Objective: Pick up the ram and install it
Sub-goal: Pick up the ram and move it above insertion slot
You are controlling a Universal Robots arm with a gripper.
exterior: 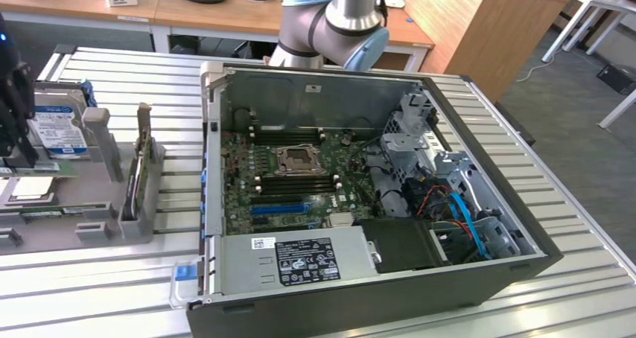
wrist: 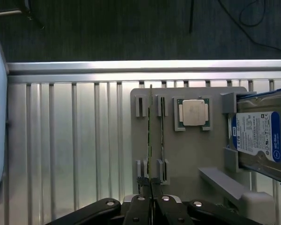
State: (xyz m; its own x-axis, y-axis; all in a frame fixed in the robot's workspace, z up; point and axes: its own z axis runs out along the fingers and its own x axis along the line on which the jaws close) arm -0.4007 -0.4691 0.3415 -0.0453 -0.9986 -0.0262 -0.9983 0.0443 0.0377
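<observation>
A slatted metal table [wrist: 84, 154] carried a grey holder [wrist: 192, 154] beside an open computer case [exterior: 318, 92]. The ram [wrist: 150, 126] hung from the hand, clear of the holder's slots, next to a second stick [wrist: 161, 126]. The hand [wrist: 151, 183] sat at the ram's end, fingers drawn narrow, almost together, pinching it.

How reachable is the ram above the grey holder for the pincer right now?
Already held. The ram hangs above the grey holder, and the pincer has it by one end. Its jaws are shut on the stick.
</observation>
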